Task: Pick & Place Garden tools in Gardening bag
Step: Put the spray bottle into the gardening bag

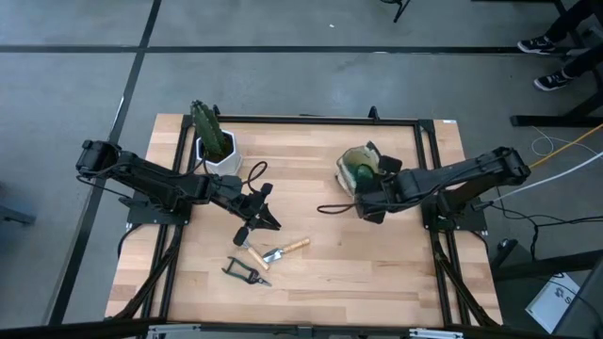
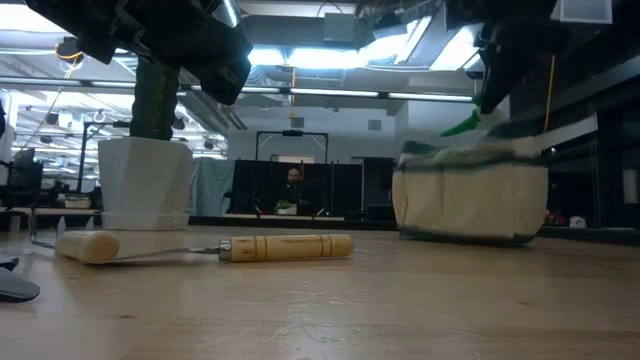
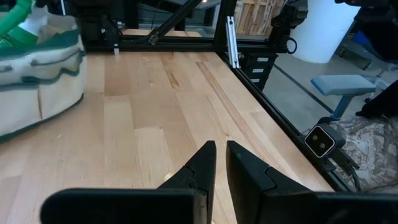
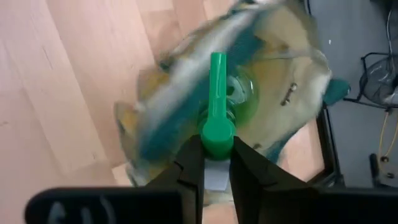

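Observation:
The tan gardening bag (image 1: 358, 171) with green trim stands at the table's right middle. A green spray bottle (image 4: 239, 93) sits in its opening, and my right gripper (image 4: 216, 163) is shut on it from above. Two wooden-handled tools (image 1: 287, 248) (image 1: 254, 256) and the black pruning shears (image 1: 247, 273) lie flat on the table near its front middle. My left gripper (image 1: 267, 218) hovers just above and behind them, shut with nothing in it (image 3: 221, 155). My right gripper pinches the spray bottle's green head (image 4: 217, 134) between its two fingers. The fingers slant steeply down from the table's right side. The bottle's body is inside the bag's opening, and its green lever (image 4: 217, 78) points away from the fingers. Whether the bottle rests on the bag's bottom stays hidden.
A green cactus-like plant in a white pot (image 1: 215, 146) stands at the far left. A black frame rail (image 1: 320, 120) runs around the table. My right arm's dark cable loop hangs above the wood beside the bag. Bare wood spreads at the near right.

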{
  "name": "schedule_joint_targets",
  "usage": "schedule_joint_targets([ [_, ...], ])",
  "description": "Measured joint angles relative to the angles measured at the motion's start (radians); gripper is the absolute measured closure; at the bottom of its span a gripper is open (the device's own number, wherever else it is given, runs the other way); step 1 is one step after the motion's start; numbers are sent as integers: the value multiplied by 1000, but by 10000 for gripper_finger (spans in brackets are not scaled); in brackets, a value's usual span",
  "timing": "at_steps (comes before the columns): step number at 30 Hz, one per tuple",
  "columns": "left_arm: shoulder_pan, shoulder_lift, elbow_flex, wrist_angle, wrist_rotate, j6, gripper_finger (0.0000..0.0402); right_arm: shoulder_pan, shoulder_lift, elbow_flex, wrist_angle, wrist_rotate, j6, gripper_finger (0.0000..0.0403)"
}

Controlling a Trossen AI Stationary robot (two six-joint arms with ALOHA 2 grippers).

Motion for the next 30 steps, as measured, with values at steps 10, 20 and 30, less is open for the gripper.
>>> schedule_joint_targets([
  [10, 0, 0, 0, 0, 0, 0, 370, -5, 0, 4, -1, 36, 231, 352],
  [20, 0, 0, 0, 0, 0, 0, 370, -42, 0, 4, -6, 34, 705, 352],
  [30, 0, 0, 0, 0, 0, 0, 370, -49, 0, -19, -2, 8, 792, 301],
])
